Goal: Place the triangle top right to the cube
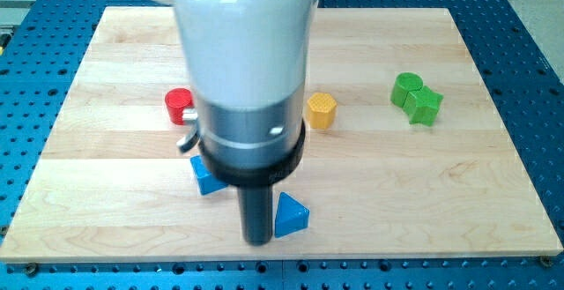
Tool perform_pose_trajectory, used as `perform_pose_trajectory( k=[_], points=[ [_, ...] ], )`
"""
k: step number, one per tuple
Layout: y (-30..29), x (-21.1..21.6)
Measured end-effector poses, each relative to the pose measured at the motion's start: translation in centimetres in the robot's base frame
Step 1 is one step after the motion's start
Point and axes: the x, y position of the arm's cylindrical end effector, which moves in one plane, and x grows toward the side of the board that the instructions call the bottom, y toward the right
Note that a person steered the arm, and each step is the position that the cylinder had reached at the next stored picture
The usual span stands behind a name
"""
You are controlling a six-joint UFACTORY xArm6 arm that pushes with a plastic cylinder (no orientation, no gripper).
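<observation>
Camera view shows my tip [257, 240] low-centre of the frame, touching or just beside the left face of the blue triangle [291, 215]. I've no fingers, only a plain rod, so nothing to spread or pinch w/; contact is by pushing only.

Task things: blue triangle sits bottom-centre on the worktop [106, 175]. The cube is prob. the blue block [205, 176] just left of my arm body, partly hidden, so its shape isn't fully clear. Triangle now lies lower right of it, near but apart.

Step in hand, as I judge it: tip set against the triangle, push about to carry it up & right. Next move calls for getting under/left of the triangle & driving it toward the upper right, so it ends above & right of the cube w/o bumping the yellow block [322, 110].

Others: red cylinder [179, 106] centre-left, two green blocks [417, 99] touching at right. A small grey bit shows by the red one, can't tell what.

Containers: none visible, nothing holds anything.
</observation>
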Motion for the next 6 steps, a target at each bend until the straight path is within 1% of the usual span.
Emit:
perform_pose_trajectory(
  k=[1, 2, 3, 4, 5, 6],
  points=[
    [0.2, 0.1],
    [2.9, -1.5],
    [7.2, -2.6],
    [10.2, -4.3],
    [10.5, -8.9],
    [9.8, -9.1]
  ],
)
